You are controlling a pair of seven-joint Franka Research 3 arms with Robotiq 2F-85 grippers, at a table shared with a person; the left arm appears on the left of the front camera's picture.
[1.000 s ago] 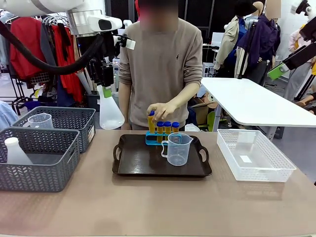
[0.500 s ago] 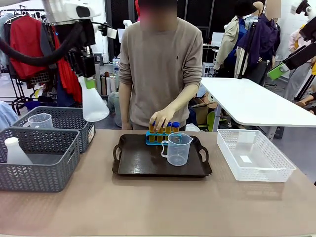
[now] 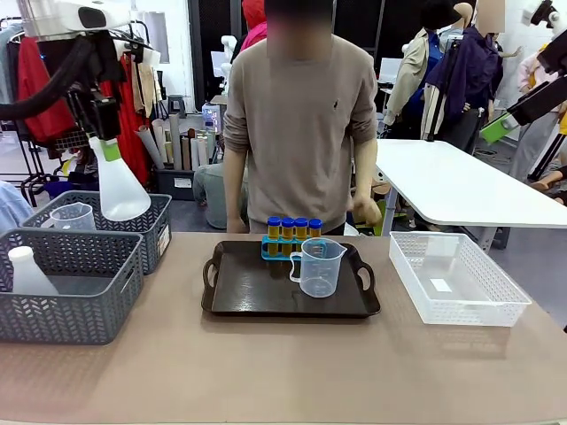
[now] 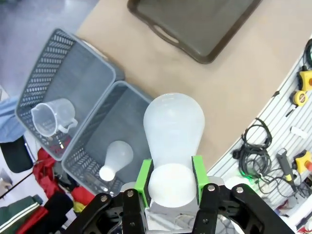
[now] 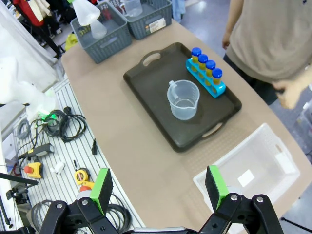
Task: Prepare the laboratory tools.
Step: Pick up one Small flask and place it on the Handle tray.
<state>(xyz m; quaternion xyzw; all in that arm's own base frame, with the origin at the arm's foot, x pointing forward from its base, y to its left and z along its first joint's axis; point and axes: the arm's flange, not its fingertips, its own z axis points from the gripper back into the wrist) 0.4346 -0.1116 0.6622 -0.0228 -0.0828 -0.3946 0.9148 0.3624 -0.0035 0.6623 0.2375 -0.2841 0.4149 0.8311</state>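
Left wrist view showed the left gripper [image 4: 170, 187] clamped by its green pads [image 4: 143, 176] around the narrow neck of a white conical flask [image 4: 173, 129], the jaws partly closed and the flask's broad base pointing away from the camera. In the front view that flask [image 3: 120, 188] hung neck-up from the left gripper [image 3: 109, 149], high above the far left of the table [image 3: 266, 363], over the far grey mesh basket [image 3: 124, 212]. That basket held a clear handled beaker [image 3: 73, 216]; the near grey mesh basket [image 3: 80, 292], just beside it, held a second white flask [image 3: 27, 271] lying in its left part.

At the middle of the table sat the black handled tray [image 3: 257, 297]. On its right half stood a clear measuring beaker [image 3: 320, 266], upright, handle to the left. Just behind it, at the tray's far edge, the blue four-hole rack [image 3: 270, 252] carried four amber tubes with blue caps [image 3: 294, 228], all seated upright in a row. The person stood at the far side, one hand [image 3: 365, 211] hanging blurred to the right of the rack, apart from it.

The white mesh basket [image 3: 461, 279] lay at the right of the table, near the tray.

In the right wrist view the right gripper [image 5: 158, 187] hung high over the near right of the table with its jaws spread wide, holding nothing
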